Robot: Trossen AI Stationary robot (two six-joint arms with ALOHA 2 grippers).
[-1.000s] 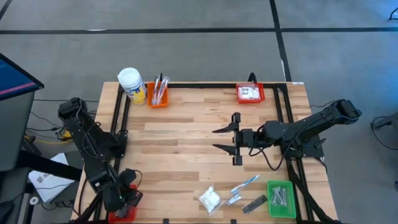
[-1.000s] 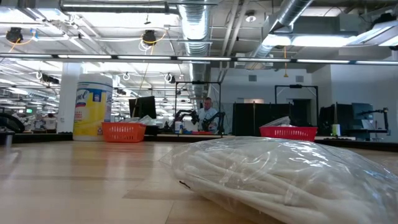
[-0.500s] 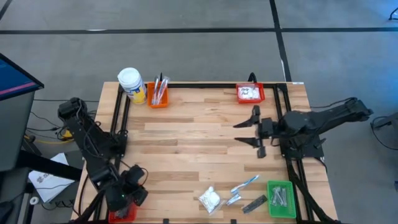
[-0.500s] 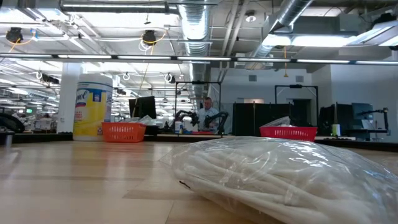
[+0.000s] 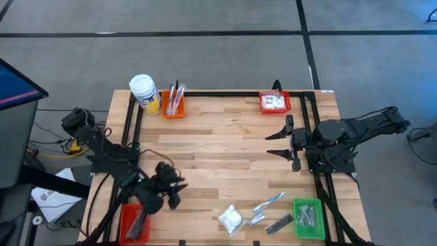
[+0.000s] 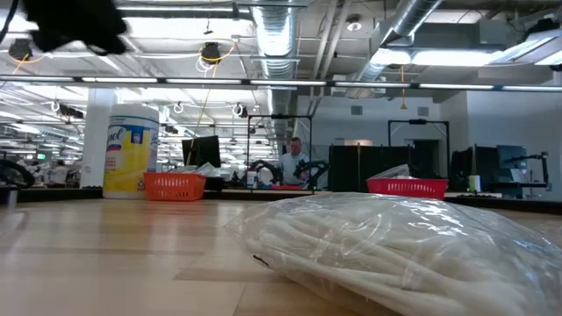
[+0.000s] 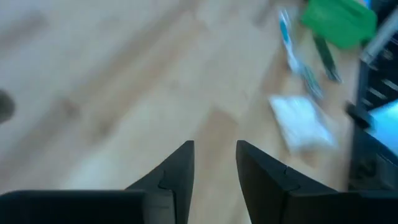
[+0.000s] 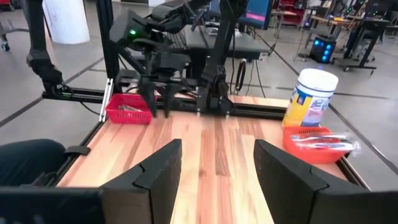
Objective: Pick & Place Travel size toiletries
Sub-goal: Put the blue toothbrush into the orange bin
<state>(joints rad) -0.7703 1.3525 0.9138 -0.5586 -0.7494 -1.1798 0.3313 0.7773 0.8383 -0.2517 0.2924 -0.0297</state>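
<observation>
Left gripper (image 5: 176, 193), fingers slightly apart and empty, hovers over bare worktop (image 5: 218, 147). Near the front edge lie a white packet (image 5: 230, 219), a diagonal toothbrush (image 5: 269, 202) and a dark bar (image 5: 278, 223). Right gripper (image 5: 278, 144) gapes empty.

Yellow jar (image 5: 145, 93) beside orange bin (image 5: 173, 108); green bin (image 5: 308, 219) at table corner.

Four bins (image 5: 173, 109), one jar (image 5: 144, 92), two arms (image 5: 102, 154)
</observation>
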